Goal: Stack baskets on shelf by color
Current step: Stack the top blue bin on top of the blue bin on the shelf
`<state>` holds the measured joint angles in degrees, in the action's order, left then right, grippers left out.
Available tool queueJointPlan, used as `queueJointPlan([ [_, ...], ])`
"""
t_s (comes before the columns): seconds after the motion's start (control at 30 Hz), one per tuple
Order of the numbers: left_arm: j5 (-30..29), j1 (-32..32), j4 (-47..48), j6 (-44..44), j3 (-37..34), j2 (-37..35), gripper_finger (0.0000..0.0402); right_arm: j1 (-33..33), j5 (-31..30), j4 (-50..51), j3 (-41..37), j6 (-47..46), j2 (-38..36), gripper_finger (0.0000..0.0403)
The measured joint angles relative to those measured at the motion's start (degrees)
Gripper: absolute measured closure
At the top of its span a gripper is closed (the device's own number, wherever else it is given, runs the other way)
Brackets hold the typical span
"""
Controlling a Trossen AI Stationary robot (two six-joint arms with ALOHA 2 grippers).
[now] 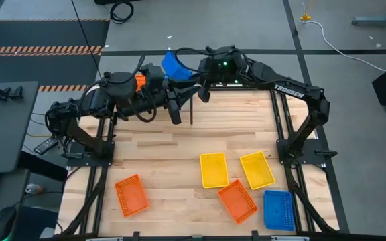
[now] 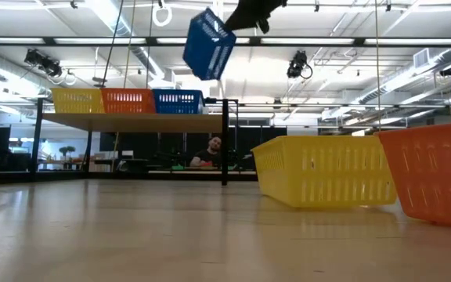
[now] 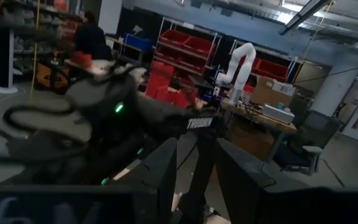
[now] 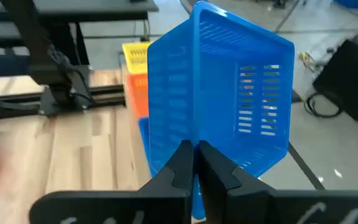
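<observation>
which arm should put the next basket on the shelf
Right, probably. The right gripper is shut on a blue perforated plastic basket, held tilted above the light-wood plank shelf, where a blue basket sits. The left gripper is only partly open.

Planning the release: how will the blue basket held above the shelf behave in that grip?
The blue basket probably swings: it hangs tilted from the right gripper, pinched by one wall. Its thin perforated walls suggest lightness and some flex. It may land crooked.

Blue mesh basket [image 4: 229, 93]; yellow basket [image 2: 327, 172]; orange basket [image 2: 437, 176]; light-wood shelf [image 2: 131, 120], black legs.
</observation>
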<state>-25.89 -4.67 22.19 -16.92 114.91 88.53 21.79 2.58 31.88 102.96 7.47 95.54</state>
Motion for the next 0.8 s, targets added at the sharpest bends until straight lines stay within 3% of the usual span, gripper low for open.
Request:
queueJointPlan([
  [0.37, 0.0, -0.3, -4.0, 1.5, 0.0, 0.0, 0.0285, -0.3, 0.5, -0.6, -0.1, -2.1, 6.0, 0.0384],
  [0.8, 0.2, -1.0, -3.9, 1.5, 0.0, 0.0, 0.0285, -0.3, 0.5, -1.3, -0.1, -3.4, 6.7, 0.0339],
])
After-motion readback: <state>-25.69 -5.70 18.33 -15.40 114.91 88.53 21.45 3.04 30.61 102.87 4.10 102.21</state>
